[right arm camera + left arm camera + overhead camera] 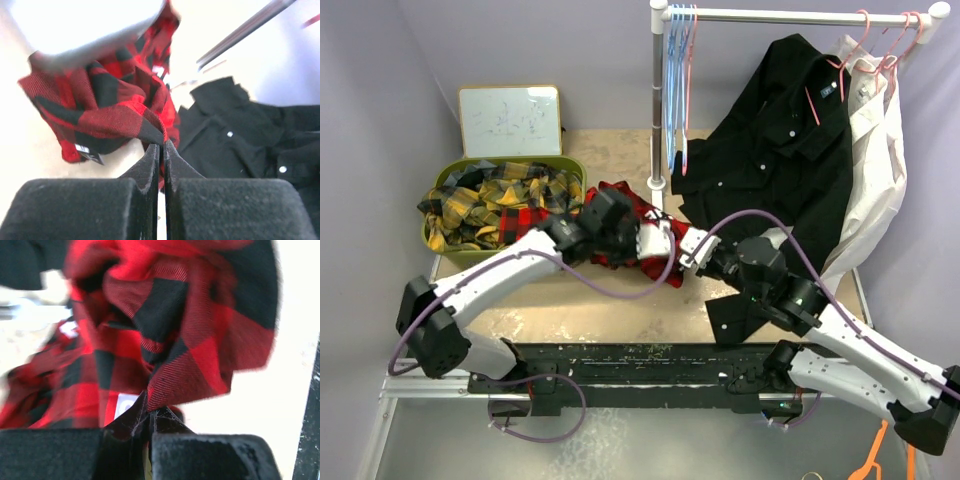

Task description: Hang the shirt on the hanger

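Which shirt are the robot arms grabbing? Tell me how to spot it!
Look at the table, between the green bin on the left and the black shirt hanging on the right. The bunched-up red-and-black checked shirt is there, outside the bin, with both arms' jaws pinching it. The bin's cloth is mostly yellow plaid, and the hanging shirt is plain black.

A green bin [510, 162] sits on the table [620, 318].

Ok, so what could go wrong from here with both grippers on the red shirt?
The left gripper and right gripper each pinch only a thin fold of the shirt, so it may slip free when lifted. The hanging black shirt sits close beside the right gripper and might snag.
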